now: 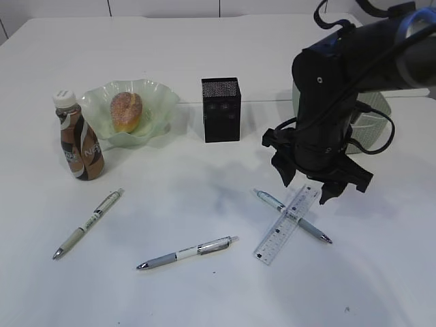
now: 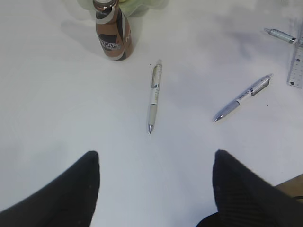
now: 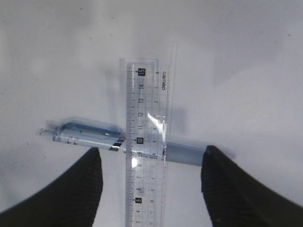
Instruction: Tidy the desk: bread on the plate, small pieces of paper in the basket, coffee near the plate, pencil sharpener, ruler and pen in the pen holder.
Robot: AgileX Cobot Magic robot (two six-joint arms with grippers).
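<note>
A clear ruler [image 1: 286,225] [image 3: 144,142] lies across a blue pen [image 1: 294,217] [image 3: 85,133] at the front right. My right gripper [image 1: 308,189] [image 3: 151,163] is open just above them, its fingers astride the ruler. Two more pens lie on the table: a white-green one [image 1: 88,223] [image 2: 154,97] and a blue-grey one [image 1: 187,253] [image 2: 242,97]. The bread [image 1: 127,111] sits on the green plate [image 1: 160,102]. The coffee bottle [image 1: 78,138] [image 2: 112,33] stands left of the plate. The black mesh pen holder [image 1: 221,109] stands at centre. My left gripper [image 2: 155,163] is open and empty; it does not show in the exterior view.
A pale basket [image 1: 373,126] stands behind my right arm, mostly hidden. No pencil sharpener or paper pieces show. The ruler's end [image 2: 297,66] and the blue pen's end [image 2: 279,34] show at the right edge of the left wrist view.
</note>
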